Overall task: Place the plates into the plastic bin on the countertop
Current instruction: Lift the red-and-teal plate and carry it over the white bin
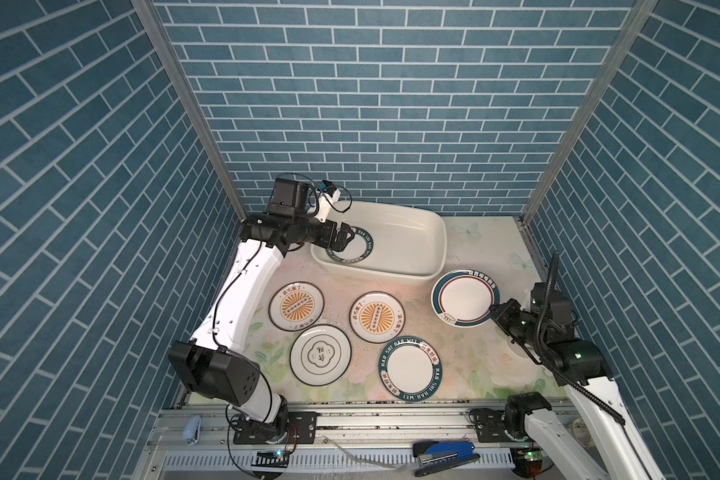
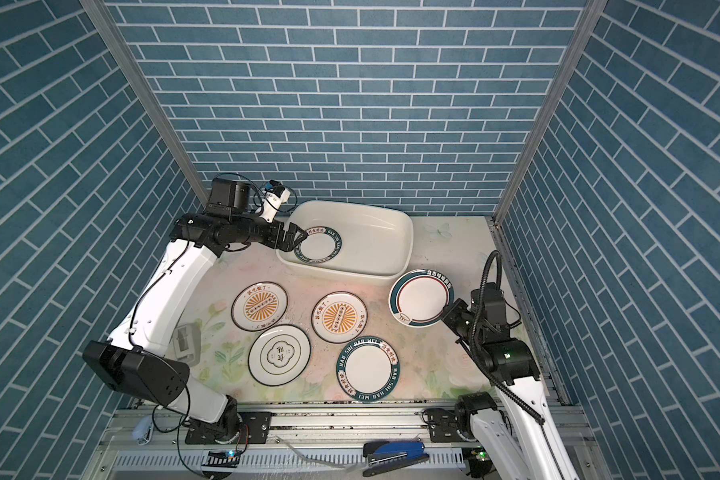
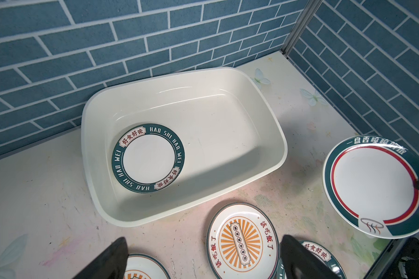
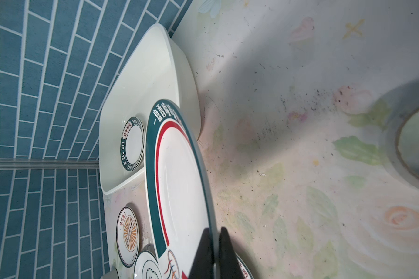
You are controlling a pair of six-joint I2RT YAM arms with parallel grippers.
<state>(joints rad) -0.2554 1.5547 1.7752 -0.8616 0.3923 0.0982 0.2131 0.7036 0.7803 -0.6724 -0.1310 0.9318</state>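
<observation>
Left gripper [image 1: 345, 240] hangs over the left end of the bin [image 1: 391, 275], its jaws spread wide with nothing between them. Right gripper [image 1: 495, 310] is clamped on the right rim of the red-ring plate [image 1: 464, 297]. That plate is lifted and tilted above the countertop [image 1: 474, 353], outside the bin and just beside its near right corner. In the right wrist view the two dark fingers [image 4: 203, 253] pinch the plate's edge from both sides.

The bin is a cream tub with a rolled rim, standing at the back of the countertop against the blue brick wall [image 1: 350, 124]. Inside it, the binned plate [image 3: 148, 158] lies flat on the floor at the left end, white with a dark-green lettered band. The rest of the bin floor is bare. In the right wrist view the binned plate's edge looks doubled, so a second plate may sit under it, but that cannot be told for sure.

Four plates lie flat on the countertop in front of the bin, none overlapping. They are two sunburst plates [image 1: 296, 307] [image 1: 377, 316], a clover plate [image 1: 321, 354] and a lettered plate [image 1: 410, 369].
</observation>
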